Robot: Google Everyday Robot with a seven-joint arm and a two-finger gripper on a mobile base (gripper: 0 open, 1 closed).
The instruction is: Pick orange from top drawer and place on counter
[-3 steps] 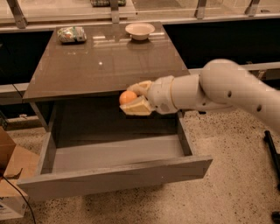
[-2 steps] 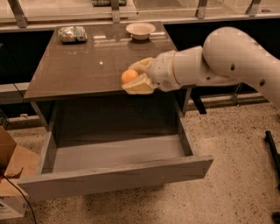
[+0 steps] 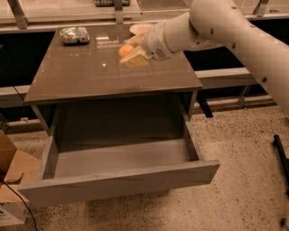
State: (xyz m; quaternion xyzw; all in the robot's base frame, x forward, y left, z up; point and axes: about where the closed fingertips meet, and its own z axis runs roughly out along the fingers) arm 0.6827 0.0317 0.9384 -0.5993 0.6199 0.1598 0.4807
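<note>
My gripper [image 3: 130, 53] is shut on the orange [image 3: 126, 49], a small round orange fruit, and holds it just above the glossy grey-brown counter [image 3: 90, 74], towards the back right part. The white arm reaches in from the upper right. The top drawer [image 3: 117, 180] stands pulled fully open below the counter's front edge, and its inside shows nothing in it.
A shiny snack bag [image 3: 74, 34] lies at the counter's back left. A white bowl [image 3: 137, 28] sits at the back, partly hidden behind my arm. A cardboard box [image 3: 11, 180] stands on the floor at the left. A pale ledge with metal posts [image 3: 67, 13] runs behind.
My gripper has lifted the orange up out of the drawer area and carried it back over the counter. The view has not shifted.
</note>
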